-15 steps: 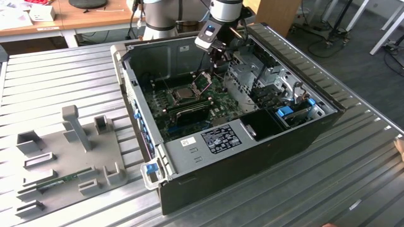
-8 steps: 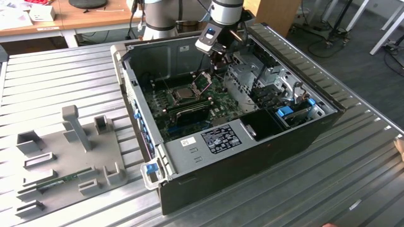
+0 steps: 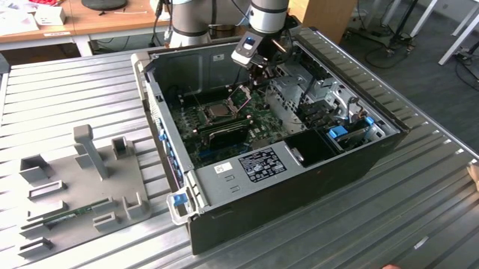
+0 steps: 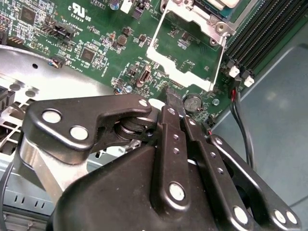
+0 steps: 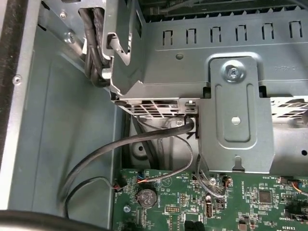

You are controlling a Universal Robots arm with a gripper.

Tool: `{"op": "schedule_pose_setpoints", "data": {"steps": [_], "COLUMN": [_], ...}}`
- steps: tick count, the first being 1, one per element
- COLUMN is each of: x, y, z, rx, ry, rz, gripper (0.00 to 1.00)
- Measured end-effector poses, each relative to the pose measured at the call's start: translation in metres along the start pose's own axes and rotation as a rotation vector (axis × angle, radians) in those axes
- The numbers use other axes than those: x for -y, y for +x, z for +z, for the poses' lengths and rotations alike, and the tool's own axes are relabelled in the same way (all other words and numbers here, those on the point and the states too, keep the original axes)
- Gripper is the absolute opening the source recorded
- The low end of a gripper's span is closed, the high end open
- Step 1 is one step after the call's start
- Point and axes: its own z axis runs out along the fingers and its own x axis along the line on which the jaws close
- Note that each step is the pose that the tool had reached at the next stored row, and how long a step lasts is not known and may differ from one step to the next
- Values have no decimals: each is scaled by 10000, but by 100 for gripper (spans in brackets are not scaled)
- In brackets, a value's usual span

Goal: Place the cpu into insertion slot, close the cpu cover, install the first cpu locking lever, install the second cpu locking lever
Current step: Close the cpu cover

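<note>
The end effector (image 4: 173, 99), pinched shut beside the lifted cpu cover (image 4: 192, 15), might slip and scratch the green board (image 4: 96, 29).

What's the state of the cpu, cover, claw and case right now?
cpu: lying flat in the slot, as far as the exterior view shows.
cover: raised, tilted up off the slot, not closed.
claw: shut, tip at the cover's free edge; contact unclear.
case: on its side, open, board exposed.
</note>
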Motion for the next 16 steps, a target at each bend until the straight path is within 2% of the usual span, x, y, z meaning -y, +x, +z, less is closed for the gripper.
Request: {"op": "schedule_pose_setpoints", "data": {"steps": [3,11,16], "x": [18,116,226], "y": [0,-2,-2], "z": [10,16,13], "rx": [3,2,2], "ry": [1,0,-3], "rz": [-1,3,11], "gripper": [10,10,10]}}
